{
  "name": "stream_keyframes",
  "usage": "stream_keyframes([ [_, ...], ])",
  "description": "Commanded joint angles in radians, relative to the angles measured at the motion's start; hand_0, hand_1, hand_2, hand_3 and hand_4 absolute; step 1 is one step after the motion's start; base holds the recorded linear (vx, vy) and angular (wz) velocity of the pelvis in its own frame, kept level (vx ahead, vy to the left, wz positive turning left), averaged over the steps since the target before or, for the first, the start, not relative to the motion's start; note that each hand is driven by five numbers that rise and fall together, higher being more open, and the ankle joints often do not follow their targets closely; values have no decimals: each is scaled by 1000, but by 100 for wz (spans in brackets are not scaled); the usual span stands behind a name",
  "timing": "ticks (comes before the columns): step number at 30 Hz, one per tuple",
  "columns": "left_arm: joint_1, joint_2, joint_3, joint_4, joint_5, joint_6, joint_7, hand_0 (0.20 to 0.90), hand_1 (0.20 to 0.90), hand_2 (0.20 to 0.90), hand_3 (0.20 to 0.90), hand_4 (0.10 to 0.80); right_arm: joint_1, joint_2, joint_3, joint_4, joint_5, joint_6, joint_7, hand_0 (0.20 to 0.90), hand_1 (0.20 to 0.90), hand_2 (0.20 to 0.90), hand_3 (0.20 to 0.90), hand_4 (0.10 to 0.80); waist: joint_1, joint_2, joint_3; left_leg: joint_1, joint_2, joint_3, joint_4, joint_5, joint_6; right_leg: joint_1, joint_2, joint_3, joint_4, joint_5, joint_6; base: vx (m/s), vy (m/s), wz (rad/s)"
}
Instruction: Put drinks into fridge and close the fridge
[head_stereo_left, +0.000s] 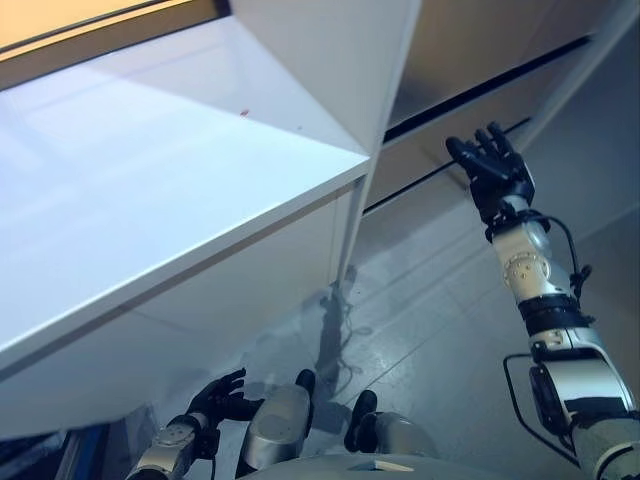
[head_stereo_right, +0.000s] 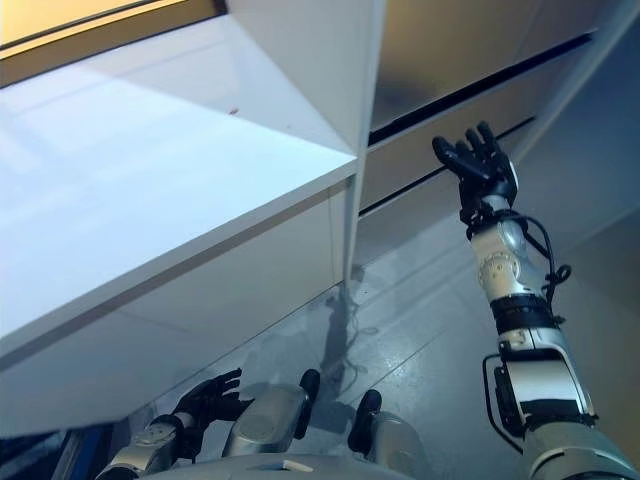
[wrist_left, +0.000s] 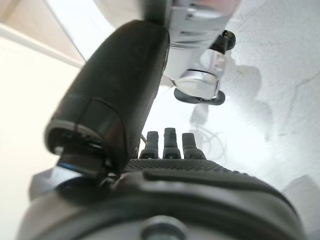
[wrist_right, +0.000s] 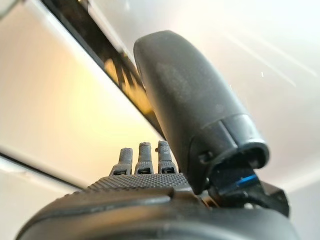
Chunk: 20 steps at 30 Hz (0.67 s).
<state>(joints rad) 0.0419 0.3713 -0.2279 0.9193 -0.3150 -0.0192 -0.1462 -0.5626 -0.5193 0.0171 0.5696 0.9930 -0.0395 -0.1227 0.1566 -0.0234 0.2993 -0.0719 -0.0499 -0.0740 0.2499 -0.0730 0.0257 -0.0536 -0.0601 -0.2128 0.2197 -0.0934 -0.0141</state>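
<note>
A large white counter stands on my left, its vertical corner edge (head_stereo_left: 352, 210) running down to the floor. To its right is a pale beige front (head_stereo_left: 470, 60) crossed by dark slits (head_stereo_left: 480, 82). My right hand (head_stereo_left: 495, 170) is raised in front of that beige front, just below the slits, with its fingers straight and nothing in it. In the right wrist view the fingers (wrist_right: 142, 159) and the thumb (wrist_right: 195, 115) point at the beige front. My left hand (head_stereo_left: 222, 398) hangs low at the lower left, relaxed and empty.
Grey glossy floor (head_stereo_left: 440, 330) lies between the white counter and my right arm. A blue object (head_stereo_left: 85, 450) shows at the lower left edge, under the white counter.
</note>
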Motion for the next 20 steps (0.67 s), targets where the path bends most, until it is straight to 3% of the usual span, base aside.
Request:
stream_keyframes([
  [1, -6, -10, 11, -1, -14, -26, -8, 900, 900, 900, 900, 800, 36, -2, 6, -89, -49, -76, 24, 900, 900, 900, 900, 800, -54, -7, -117, 66, -9, 64, -115, -38, 24, 55, 2, 55, -58, -9, 46, -112, -105, -40],
  [7, 2, -49, 50, 0, 1, -13, -6, 900, 900, 900, 900, 800, 305, 86, -11, -48, -124, -56, 63, 900, 900, 900, 900, 800, -113, -5, -164, 109, 23, 146, -162, -29, 4, 88, 26, 60, -137, 16, 48, -115, -106, -36],
  [10, 1, -56, 62, -1, -4, -7, -11, 900, 900, 900, 900, 800, 360, 107, -4, -8, -164, -28, 79, 900, 900, 900, 900, 800, -128, -3, -171, 117, 29, 164, -166, -27, -3, 98, 31, 60, -154, 22, 47, -84, -62, -26],
  [20, -35, -83, 97, 67, -13, -14, -27, 900, 900, 900, 900, 800, 502, 186, 29, 477, -484, 83, 244, 900, 900, 900, 900, 800, -154, 1, -185, 135, 46, 193, -182, -17, -26, 127, 38, 42, -214, 46, 48, -38, -38, -7],
])
